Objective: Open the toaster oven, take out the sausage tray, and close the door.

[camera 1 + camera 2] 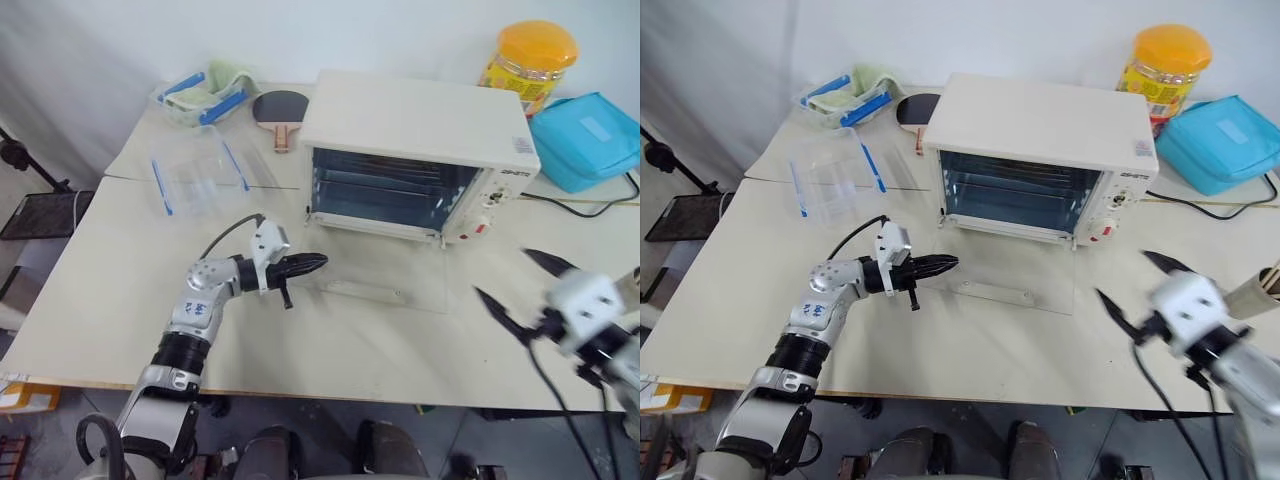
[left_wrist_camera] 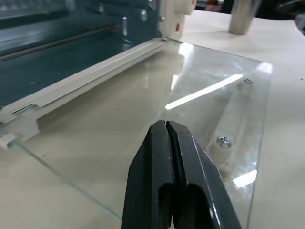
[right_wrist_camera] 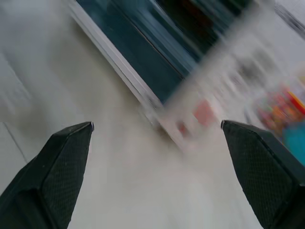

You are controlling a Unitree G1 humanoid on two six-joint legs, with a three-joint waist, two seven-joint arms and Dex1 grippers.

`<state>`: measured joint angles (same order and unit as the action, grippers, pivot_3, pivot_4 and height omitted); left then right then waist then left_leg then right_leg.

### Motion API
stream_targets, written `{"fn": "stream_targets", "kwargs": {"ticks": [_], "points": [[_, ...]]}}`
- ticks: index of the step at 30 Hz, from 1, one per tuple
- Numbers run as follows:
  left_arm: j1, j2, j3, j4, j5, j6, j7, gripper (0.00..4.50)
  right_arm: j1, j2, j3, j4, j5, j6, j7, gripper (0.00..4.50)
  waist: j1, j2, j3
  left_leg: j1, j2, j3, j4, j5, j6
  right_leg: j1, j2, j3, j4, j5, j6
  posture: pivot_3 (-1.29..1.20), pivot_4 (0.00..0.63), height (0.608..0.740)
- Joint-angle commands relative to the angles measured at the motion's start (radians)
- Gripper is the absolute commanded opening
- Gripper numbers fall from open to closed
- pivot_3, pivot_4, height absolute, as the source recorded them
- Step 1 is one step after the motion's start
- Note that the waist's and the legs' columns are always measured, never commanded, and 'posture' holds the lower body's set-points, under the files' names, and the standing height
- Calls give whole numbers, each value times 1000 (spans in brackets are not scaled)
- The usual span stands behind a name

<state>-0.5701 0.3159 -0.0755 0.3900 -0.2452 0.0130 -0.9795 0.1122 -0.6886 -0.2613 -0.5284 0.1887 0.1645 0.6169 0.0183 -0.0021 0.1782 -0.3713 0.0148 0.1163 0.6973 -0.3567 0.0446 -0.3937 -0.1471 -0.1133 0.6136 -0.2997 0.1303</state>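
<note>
The cream-white toaster oven (image 1: 420,125) stands at the back of the table with its door (image 1: 400,265) swung down flat, the white bar handle (image 1: 365,292) toward me. Wire racks show in the oven cavity; I cannot make out the sausage tray inside. My left gripper (image 1: 318,262) is shut and empty, pointing level at the left edge of the glass door. In the left wrist view its closed fingers (image 2: 166,143) hover just over the glass. My right gripper (image 1: 503,272) stands open and empty off the oven's right front corner, apart from the door.
A clear plastic container with blue clips (image 1: 195,172) sits left of the oven, a second one with a green cloth (image 1: 200,95) and a paddle (image 1: 280,108) behind it. An orange-lidded jar (image 1: 530,60), a blue bag (image 1: 590,135) and a black cable (image 1: 590,205) lie right.
</note>
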Motion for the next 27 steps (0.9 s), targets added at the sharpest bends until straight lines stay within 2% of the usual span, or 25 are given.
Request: {"fn": "stream_targets", "kwargs": {"ticks": [1,4,8,14,19,22,26,27], "points": [[38,7,46,-81,-52,14,10,648,-122,26,126,-13,-91,37,-61,4500,2,0,0,0,0,0,0,0,0,0,0,0,0,0,0,0,150,740],[78,24,87,-143,-109,38,-10,1531,-265,78,264,67,-206,48,-114,4500,-1,0,0,-1,0,0,0,0,0,0,0,-1,0,0,0,0,150,740],[152,65,151,-257,-164,57,-4,2790,-492,136,450,301,-491,-49,-254,4500,-14,0,0,-2,-1,-2,1,0,0,0,-1,-3,0,0,0,0,150,740],[240,110,199,-385,-211,94,17,4469,-722,203,525,581,-669,-95,-409,4500,-30,0,0,-4,-1,-5,0,0,0,0,-1,-7,-1,0,0,0,150,740],[310,119,217,-458,-233,115,47,4469,-875,233,575,802,-792,-104,-527,4500,-40,0,0,-4,-1,-6,0,0,0,0,-1,-7,-1,0,0,0,150,740],[321,113,209,-475,-235,118,56,4469,-934,260,586,909,-812,-114,-561,4500,-48,0,0,-4,-1,-6,-1,0,0,0,0,-8,-1,0,-1,0,150,740],[302,98,192,-474,-235,118,72,4500,-993,281,602,1024,-836,-138,-603,3579,-51,0,0,-4,-1,-6,-1,0,0,0,0,-8,-1,0,-1,0,150,740],[298,96,190,-473,-234,119,75,4500,-1000,283,604,1036,-838,-144,-610,3189,-50,0,0,-4,-1,-6,-1,1,0,0,0,-8,-1,0,-1,0,150,740]]}}
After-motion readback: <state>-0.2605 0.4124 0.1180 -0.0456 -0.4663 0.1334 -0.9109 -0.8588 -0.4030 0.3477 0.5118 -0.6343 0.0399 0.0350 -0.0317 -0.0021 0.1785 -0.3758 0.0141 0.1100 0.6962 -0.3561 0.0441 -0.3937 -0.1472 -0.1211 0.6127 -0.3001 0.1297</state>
